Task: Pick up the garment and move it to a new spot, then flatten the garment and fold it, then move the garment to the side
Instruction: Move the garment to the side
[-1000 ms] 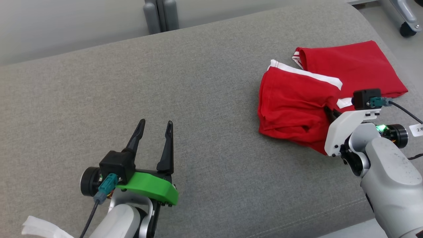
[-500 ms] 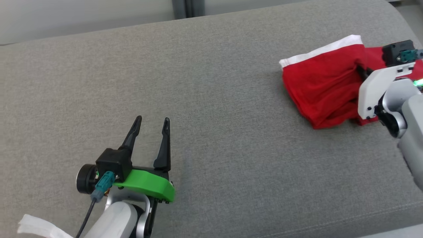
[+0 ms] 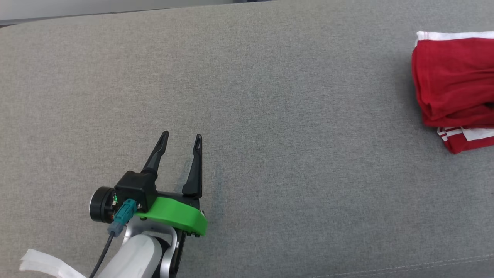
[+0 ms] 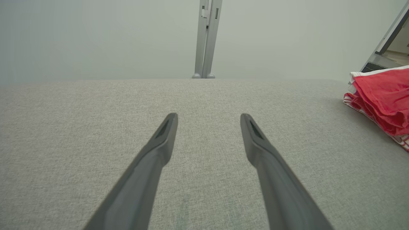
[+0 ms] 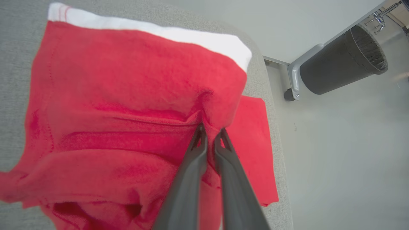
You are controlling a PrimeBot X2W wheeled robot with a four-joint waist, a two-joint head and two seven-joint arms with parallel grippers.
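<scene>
Garment: red garment (image 3: 451, 85) with a white band (image 5: 159, 30) along one edge, bunched in loose folds at the far right of the head view, cut off by the frame.
Surface: grey fabric cushion (image 3: 270, 96); the garment sits near its right end, close to the rounded edge.
Right gripper: right gripper (image 5: 211, 131) has its fingers pressed almost together, pinching a ridge of red cloth, and the fabric puckers around the tips.
Under the pinch: a flat red layer spreads out beneath the gathered part.
Left gripper: left gripper (image 3: 182, 135) is spread wide and holds nothing, low over bare cushion and well apart from the garment.
Left wrist: green mount (image 3: 175, 218) behind the fingers, with a cable trailing down.
Background: dark grey cylindrical bin (image 5: 338, 70) on the floor beyond the cushion's end; pale grey post (image 4: 206, 38) behind the cushion.
</scene>
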